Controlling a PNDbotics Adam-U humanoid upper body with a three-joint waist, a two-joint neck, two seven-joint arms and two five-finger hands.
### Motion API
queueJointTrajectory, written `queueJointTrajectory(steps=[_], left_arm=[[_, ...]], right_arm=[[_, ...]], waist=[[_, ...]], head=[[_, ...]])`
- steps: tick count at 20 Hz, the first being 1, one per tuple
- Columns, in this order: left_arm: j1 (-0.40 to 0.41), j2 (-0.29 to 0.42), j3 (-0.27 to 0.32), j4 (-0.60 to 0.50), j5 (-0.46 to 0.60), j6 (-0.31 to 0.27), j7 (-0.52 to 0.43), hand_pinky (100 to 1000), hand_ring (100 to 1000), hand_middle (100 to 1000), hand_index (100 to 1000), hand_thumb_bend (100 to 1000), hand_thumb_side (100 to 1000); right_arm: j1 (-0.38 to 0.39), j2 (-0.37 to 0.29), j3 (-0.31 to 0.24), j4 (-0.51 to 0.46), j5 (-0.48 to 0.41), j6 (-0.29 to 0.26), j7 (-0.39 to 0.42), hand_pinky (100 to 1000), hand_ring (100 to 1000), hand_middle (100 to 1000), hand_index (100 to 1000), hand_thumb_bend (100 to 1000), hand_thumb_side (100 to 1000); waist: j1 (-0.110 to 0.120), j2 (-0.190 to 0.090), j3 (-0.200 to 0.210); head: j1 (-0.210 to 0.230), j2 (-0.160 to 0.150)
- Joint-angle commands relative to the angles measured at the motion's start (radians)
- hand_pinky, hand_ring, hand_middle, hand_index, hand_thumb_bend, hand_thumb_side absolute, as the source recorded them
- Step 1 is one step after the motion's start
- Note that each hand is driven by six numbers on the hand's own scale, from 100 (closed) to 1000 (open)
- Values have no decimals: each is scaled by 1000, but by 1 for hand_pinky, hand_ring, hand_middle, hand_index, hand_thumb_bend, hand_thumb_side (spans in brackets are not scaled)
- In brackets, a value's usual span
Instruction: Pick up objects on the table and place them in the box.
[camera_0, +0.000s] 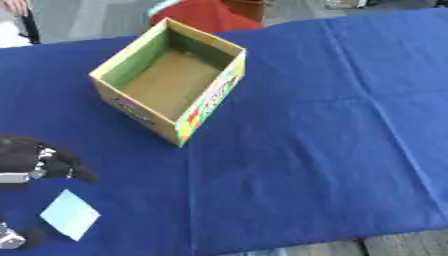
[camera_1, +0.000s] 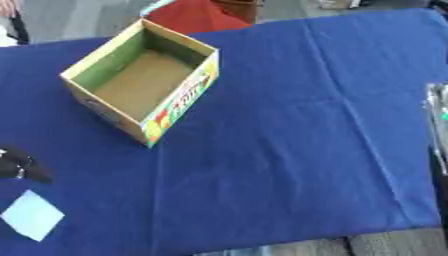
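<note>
Open cardboard box (camera_0: 169, 80) sits far-left on blue-clothed desk (camera_0: 315, 150); wide bare cloth right. Left hand (camera_0: 39, 161) open, empty, above pale flat square (camera_0: 70, 215) near front edge.

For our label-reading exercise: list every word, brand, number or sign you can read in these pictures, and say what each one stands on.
None can be read.
Box: colourful print with red lettering on its long side panel, too blurred to read.
Box end panel: a dark oval mark, illegible.
Pale blue card: no text visible.
</note>
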Motion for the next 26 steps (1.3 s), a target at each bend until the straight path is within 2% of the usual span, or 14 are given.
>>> queueJointTrajectory(steps=[1,2,3,5,22,26], left_arm=[[-18,15,4,-13,-4,8,-16,829,869,830,941,440,159],[-19,14,4,-13,-10,11,-20,829,869,830,941,440,159],[-19,14,2,-13,-16,13,-24,833,875,860,939,387,100],[-17,14,-5,-13,-32,20,-35,836,879,880,941,370,100],[-39,-29,-47,-11,-127,151,-80,854,901,895,941,383,100],[-55,-46,-56,10,-155,165,-92,862,910,902,939,387,100]], right_arm=[[-11,-15,0,-20,-8,-3,0,679,709,838,779,100,1000],[-10,-15,0,-20,-8,-3,0,679,709,838,779,100,1000],[-10,-15,0,-20,-9,-3,0,679,709,839,779,100,1000],[-10,-14,1,-20,-9,-3,1,678,709,839,779,100,1000],[-7,-8,0,-20,-14,-3,2,677,708,840,778,100,1000],[-6,-5,0,-20,-15,-2,3,676,708,841,778,100,1000]], waist=[[-2,-12,1],[-2,-12,1],[-2,-11,1],[-2,-11,0],[-4,-2,-6],[-4,1,-8]], head=[[2,-3],[1,-3],[1,-3],[2,-4],[12,-8],[13,-11]])
